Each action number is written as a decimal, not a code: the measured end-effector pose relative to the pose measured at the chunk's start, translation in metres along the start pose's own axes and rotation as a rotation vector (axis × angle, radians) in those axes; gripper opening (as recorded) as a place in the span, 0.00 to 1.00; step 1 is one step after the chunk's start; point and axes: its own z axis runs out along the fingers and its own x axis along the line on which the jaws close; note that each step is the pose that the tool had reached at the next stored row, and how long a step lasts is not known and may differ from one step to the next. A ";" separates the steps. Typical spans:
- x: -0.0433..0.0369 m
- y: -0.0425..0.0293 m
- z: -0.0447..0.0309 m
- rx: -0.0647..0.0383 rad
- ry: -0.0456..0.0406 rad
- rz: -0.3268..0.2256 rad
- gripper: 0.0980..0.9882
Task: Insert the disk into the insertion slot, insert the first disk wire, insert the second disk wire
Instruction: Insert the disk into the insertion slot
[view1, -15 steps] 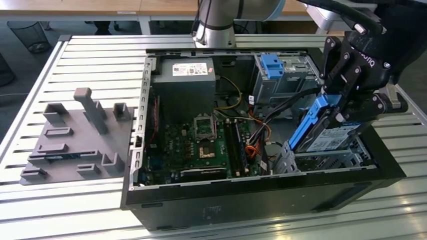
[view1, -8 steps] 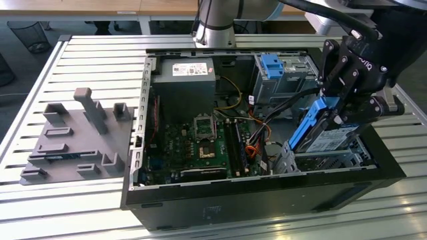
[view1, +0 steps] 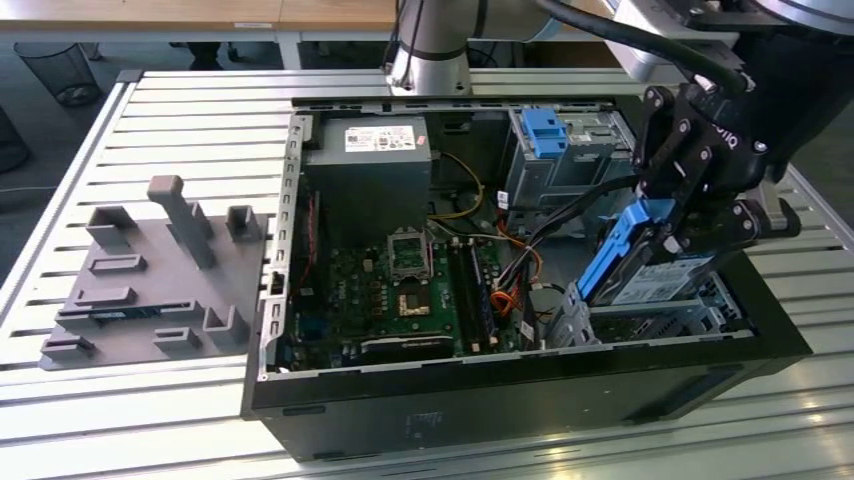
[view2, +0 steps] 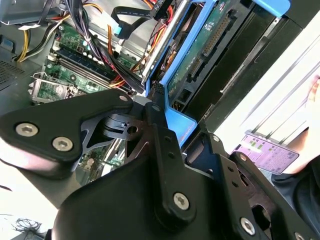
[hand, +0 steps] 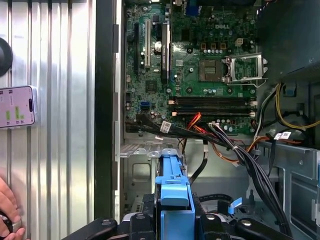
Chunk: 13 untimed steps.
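Your gripper (view1: 683, 228) hangs over the open computer case (view1: 534, 385), at the exterior view's right end. The jaws are pinching the disk (view1: 651, 268) by its blue carrier. The disk is about upright, with its lower end at the insertion slot (view1: 667, 318), the perforated silver cage in the case's corner. You cannot tell whether they touch. A wire bundle (hand: 235, 150) crosses between the cage and the motherboard (hand: 200, 75). A grey fixture block (view1: 154, 275) sits on the slatted tabletop (view1: 200, 100), well apart at the exterior view's left. A phone (hand: 16, 106) lies beside the case, with a person's hand (hand: 6, 210) near it.
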 end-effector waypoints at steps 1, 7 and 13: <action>0.0000 0.0000 0.0007 0.000 0.0000 0.000 0.30; 0.0000 0.0000 0.0046 0.000 0.0000 0.000 0.30; 0.0000 -0.0001 0.0091 0.000 0.0001 0.000 0.30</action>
